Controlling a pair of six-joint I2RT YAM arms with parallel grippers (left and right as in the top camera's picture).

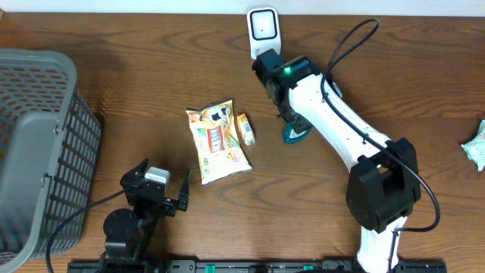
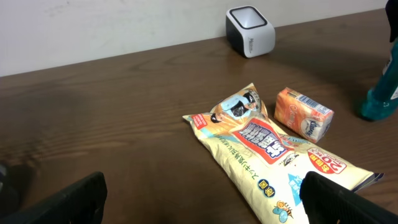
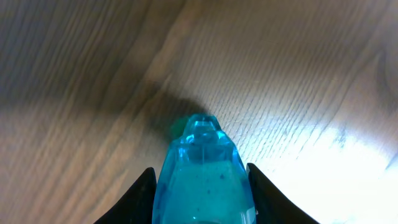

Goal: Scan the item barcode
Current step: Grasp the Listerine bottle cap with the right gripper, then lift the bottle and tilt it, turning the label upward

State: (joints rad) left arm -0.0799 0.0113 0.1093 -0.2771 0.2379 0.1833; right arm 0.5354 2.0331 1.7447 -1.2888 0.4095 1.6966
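My right gripper (image 3: pixel 200 202) is shut on a translucent blue bottle (image 3: pixel 201 168), one black finger on each side of it. From overhead the bottle (image 1: pixel 295 136) shows teal under the right arm, below the white barcode scanner (image 1: pixel 263 27) at the table's far edge. The bottle's tip points down at the wood. Whether it touches the table I cannot tell. My left gripper (image 1: pixel 159 189) stands open near the front edge, and nothing lies between its fingers (image 2: pixel 81 199). The left wrist view shows the scanner (image 2: pixel 250 31) far back and the bottle (image 2: pixel 379 102) at the right edge.
A yellow snack bag (image 1: pixel 217 142) lies mid-table with a small orange carton (image 1: pixel 245 129) beside it, both left of the bottle. A grey mesh basket (image 1: pixel 38 144) fills the left side. A green-white packet (image 1: pixel 476 145) sits at the right edge.
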